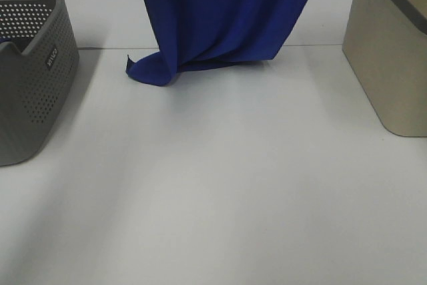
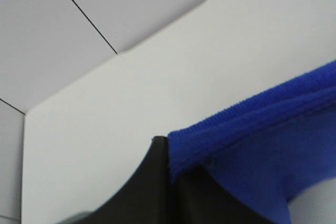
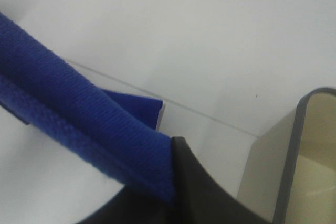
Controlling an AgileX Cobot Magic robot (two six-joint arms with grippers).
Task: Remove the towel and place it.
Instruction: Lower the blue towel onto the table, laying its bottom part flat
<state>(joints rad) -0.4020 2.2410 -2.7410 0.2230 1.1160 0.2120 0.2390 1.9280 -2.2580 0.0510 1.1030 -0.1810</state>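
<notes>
The royal-blue towel (image 1: 220, 11) hangs down from above the top edge of the exterior high view, and its lower end rests crumpled on the white table (image 1: 220, 185) at the back. Both grippers are out of that view, above the frame. In the left wrist view my left gripper (image 2: 169, 182) is shut on the towel's (image 2: 262, 145) hemmed edge, with a black finger (image 2: 142, 192) showing beside the cloth. In the right wrist view my right gripper (image 3: 176, 182) is shut on another stretch of the towel (image 3: 79, 119), pulled taut across the view.
A dark grey perforated basket (image 1: 30, 65) stands at the left edge of the table. A beige bin (image 1: 390, 51) with a grey rim stands at the right; the right wrist view shows the beige bin (image 3: 294, 171) close by.
</notes>
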